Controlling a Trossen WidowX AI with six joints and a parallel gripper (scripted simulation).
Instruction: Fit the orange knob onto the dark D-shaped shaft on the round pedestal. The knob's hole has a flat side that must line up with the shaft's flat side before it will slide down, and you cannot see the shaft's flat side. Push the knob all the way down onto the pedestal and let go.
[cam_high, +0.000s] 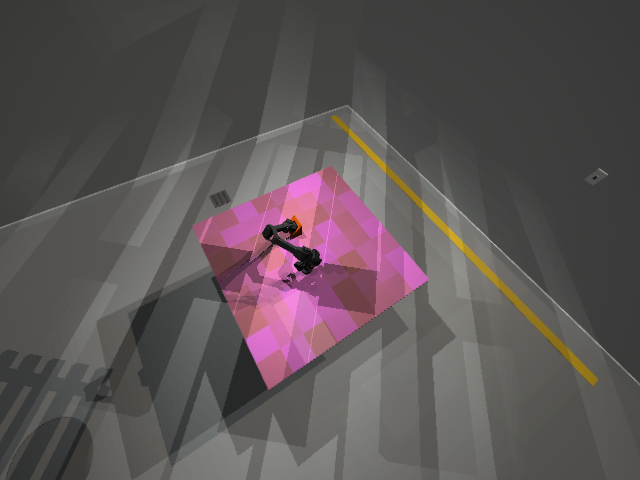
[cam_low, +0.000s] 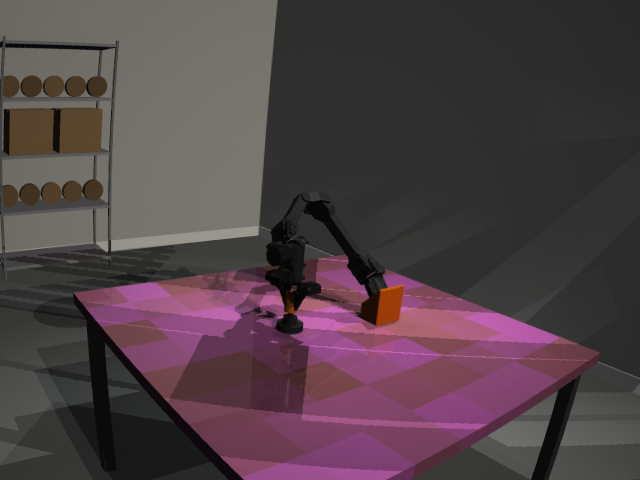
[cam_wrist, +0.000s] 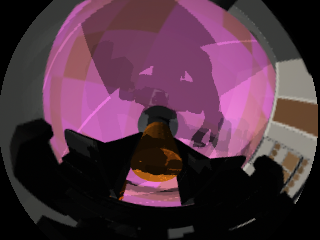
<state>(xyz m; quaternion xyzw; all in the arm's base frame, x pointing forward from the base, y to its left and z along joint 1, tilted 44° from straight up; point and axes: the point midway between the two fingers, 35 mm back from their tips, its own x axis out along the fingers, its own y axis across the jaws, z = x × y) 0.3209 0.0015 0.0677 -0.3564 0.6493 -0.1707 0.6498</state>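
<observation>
My gripper (cam_low: 290, 297) (cam_high: 305, 265) (cam_wrist: 158, 138) points straight down and is shut on the orange knob (cam_low: 290, 304) (cam_wrist: 158, 155). The knob hangs upright right over the dark round pedestal (cam_low: 289, 325) (cam_wrist: 158, 118) on the pink checked table (cam_low: 465, 372) (cam_high: 289, 341) (cam_wrist: 220, 74). The knob's lower end is close above the pedestal's base. The dark shaft is hidden behind the knob and fingers, so I cannot tell whether the knob is on it.
An orange block (cam_low: 385, 305) (cam_high: 295, 226) stands at the arm's base, to the right of the pedestal. A metal shelf rack (cam_low: 54, 149) with boxes and round things stands by the far wall, off the table.
</observation>
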